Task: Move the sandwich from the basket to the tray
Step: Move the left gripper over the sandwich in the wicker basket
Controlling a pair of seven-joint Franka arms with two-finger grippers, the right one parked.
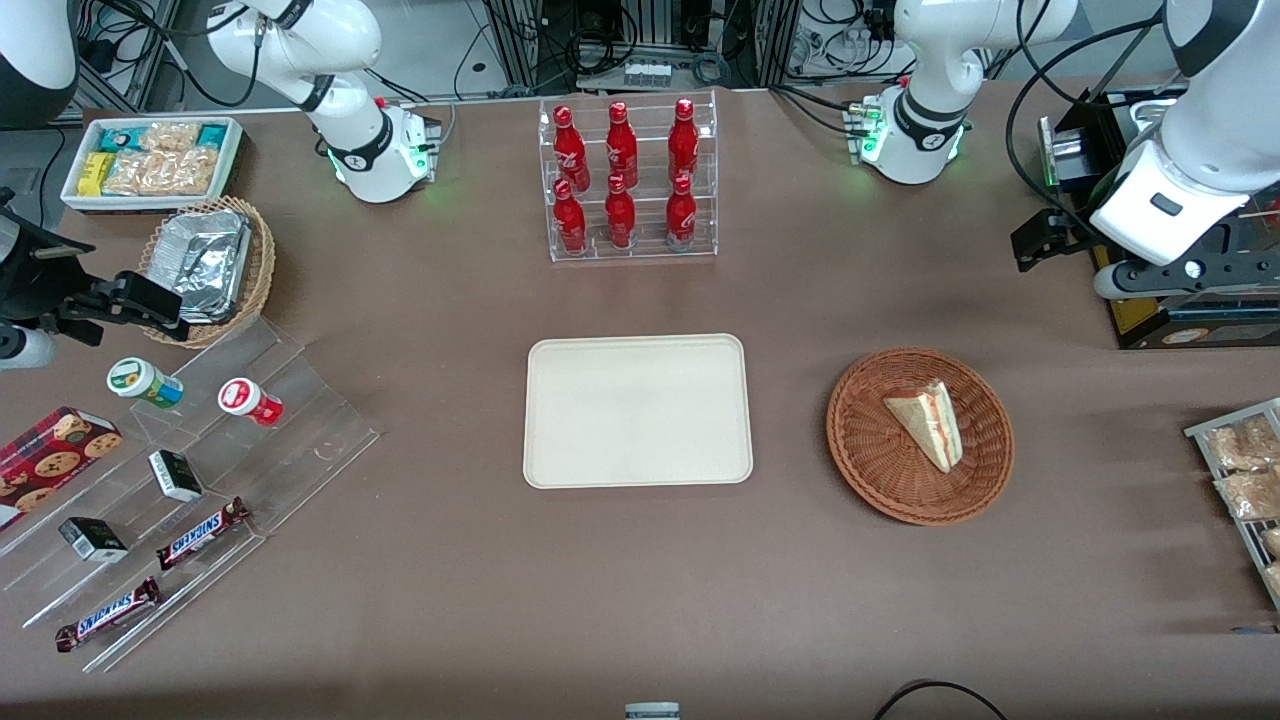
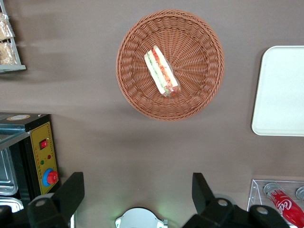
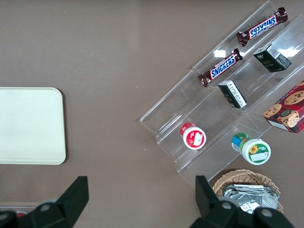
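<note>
Front view: tool (image 2: 137, 194) beside black-and-yellow machine

- Front view: set high, facing the robots, angled down over the whole brown table (image 1: 420, 580); far enough to take in tray (image 1: 638, 410), basket (image 1: 870, 470) and bottle rack (image 1: 630, 180) together.
- Left wrist view: straight down from well above the table; gripper (image 2: 137, 194) at frame edge, fingers spread wide; basket (image 2: 199, 90), sandwich (image 2: 161, 71), tray edge (image 2: 280, 90) shared with front view.
- Right wrist view: also straight down; tray (image 3: 31, 126) shared with both other views, acrylic snack steps (image 3: 223, 118) with front view only.
</note>
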